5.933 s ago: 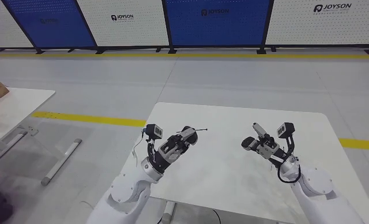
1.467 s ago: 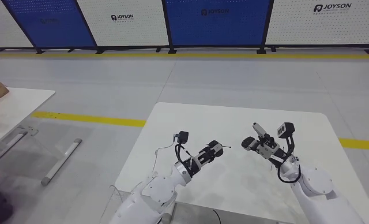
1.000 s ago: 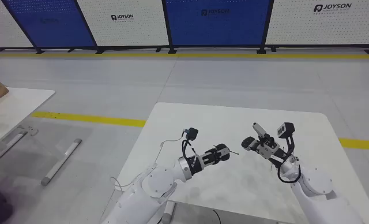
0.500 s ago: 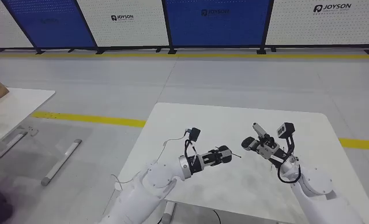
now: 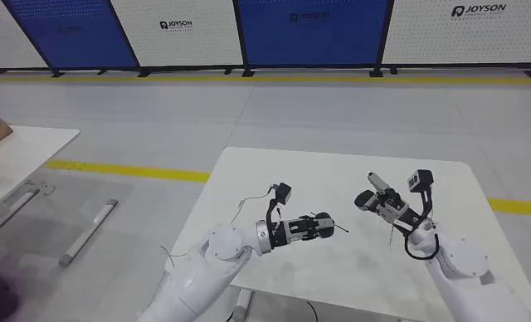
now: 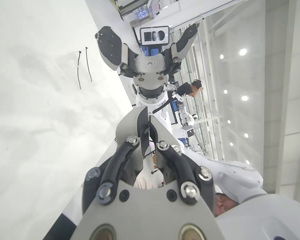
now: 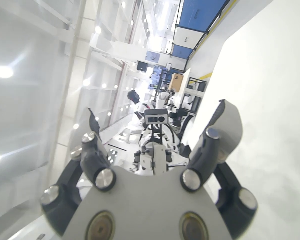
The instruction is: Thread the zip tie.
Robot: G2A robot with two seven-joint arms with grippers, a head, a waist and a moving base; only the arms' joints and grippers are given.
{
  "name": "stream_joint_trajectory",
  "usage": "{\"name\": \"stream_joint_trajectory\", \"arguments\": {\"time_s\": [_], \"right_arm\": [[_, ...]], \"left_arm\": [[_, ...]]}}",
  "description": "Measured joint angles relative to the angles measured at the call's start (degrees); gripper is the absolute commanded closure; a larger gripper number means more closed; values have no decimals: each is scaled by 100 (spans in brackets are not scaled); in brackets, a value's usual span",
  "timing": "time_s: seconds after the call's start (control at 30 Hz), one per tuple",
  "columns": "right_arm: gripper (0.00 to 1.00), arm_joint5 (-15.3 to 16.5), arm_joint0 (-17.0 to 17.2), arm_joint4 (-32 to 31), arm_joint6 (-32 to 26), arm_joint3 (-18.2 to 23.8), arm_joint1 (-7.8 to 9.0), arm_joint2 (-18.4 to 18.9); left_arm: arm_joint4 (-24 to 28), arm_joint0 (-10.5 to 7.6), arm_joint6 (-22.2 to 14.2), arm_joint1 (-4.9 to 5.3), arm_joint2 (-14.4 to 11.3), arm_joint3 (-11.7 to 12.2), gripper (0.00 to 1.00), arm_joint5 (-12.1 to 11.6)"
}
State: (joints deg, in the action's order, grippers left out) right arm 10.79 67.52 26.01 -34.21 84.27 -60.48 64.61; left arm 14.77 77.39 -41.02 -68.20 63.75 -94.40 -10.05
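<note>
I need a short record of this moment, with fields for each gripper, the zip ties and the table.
left gripper: shut on a black zip tie, its end sticking out past the fingers
right gripper: open, empty, facing the left one, apart from it
spare zip ties: two, lying side by side on the table
threading: not yet done

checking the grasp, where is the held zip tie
Top view: the zip tie juts from the shut left gripper over the table, its tip toward the right gripper.
</note>
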Motion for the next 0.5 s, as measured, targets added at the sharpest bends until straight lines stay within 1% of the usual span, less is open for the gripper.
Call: {"name": "stream_joint_trajectory", "arguments": {"time_s": [0.1,0.13,0.2,0.23,0.33,0.4,0.5], "right_arm": [[0,-618,134,-742,-163,424,144,428],[0,-882,197,-992,-240,600,189,557],[0,-1309,245,-1389,-398,833,252,706],[0,-1589,244,-1676,-479,963,287,785],[0,-2100,179,-2076,-364,1164,316,904],[0,-2160,168,-2103,-307,1191,313,909],[0,-2146,170,-2092,-311,1186,312,905]], "left_arm": [[0,0,0,0,0,0,100,0],[0,0,0,0,0,0,100,0],[0,0,0,0,0,0,100,0],[0,0,0,0,0,0,100,0],[0,0,0,0,0,0,100,0],[0,0,0,0,0,0,100,0],[0,0,0,0,0,0,100,0]]}}
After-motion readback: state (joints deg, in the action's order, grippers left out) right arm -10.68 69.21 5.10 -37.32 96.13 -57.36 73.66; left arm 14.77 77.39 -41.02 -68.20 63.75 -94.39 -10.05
